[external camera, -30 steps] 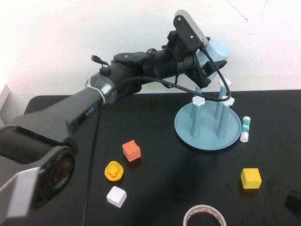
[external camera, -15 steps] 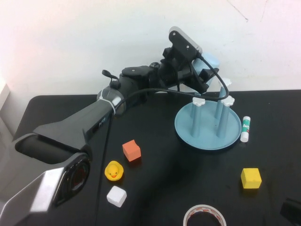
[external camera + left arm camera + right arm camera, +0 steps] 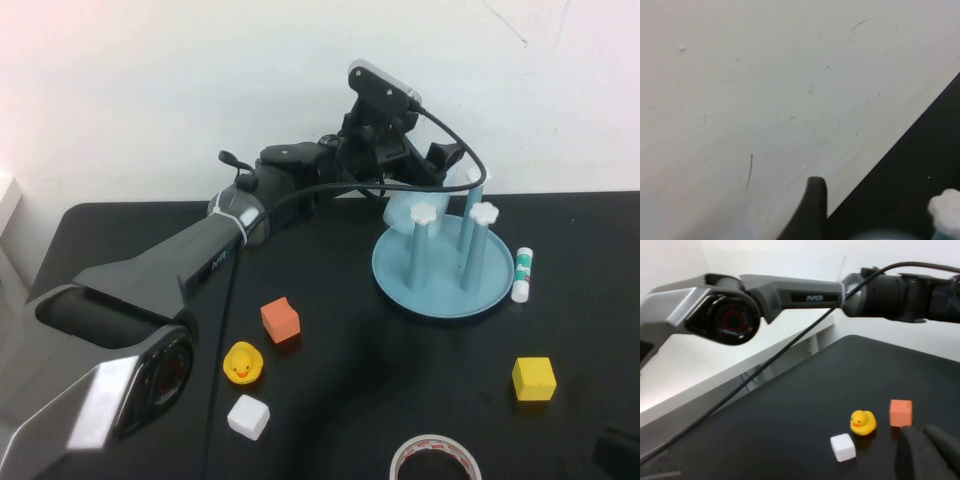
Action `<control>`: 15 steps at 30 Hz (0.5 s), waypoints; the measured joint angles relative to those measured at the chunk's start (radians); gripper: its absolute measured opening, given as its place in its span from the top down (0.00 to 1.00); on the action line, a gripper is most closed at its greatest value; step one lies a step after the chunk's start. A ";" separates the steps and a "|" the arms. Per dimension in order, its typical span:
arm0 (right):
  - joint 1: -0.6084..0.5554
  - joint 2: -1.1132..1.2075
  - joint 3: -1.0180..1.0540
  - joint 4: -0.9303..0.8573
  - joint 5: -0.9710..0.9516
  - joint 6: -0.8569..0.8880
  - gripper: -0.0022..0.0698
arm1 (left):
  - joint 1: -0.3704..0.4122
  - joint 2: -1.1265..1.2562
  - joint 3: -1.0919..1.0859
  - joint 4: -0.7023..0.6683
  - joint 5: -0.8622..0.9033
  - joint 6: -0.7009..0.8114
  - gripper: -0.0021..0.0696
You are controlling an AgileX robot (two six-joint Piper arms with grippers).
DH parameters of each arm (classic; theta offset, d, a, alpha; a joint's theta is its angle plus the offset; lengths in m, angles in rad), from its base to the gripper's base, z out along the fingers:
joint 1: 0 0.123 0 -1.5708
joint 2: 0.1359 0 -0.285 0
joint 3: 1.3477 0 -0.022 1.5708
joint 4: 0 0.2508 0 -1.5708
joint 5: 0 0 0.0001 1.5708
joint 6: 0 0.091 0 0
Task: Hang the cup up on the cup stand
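Over the cup stand, left end effector open; right end effector closed.

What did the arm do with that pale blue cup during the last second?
The left pincer carried the cup down from above the cup stand onto its back post, its jaws staying wide open, apparently letting go. The right pincer stayed shut near the table's right front corner; the duck and blocks did not move.

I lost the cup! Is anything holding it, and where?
Cannot tell: the left gripper hovers at the light blue plastic cup, upturned on the blue post stand. The right gripper, high above the table, holds nothing.
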 joint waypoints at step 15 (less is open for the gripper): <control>0.000 0.000 -0.160 -0.037 0.008 -0.109 0.97 | 0.000 -0.244 -0.010 0.592 0.222 -0.353 0.89</control>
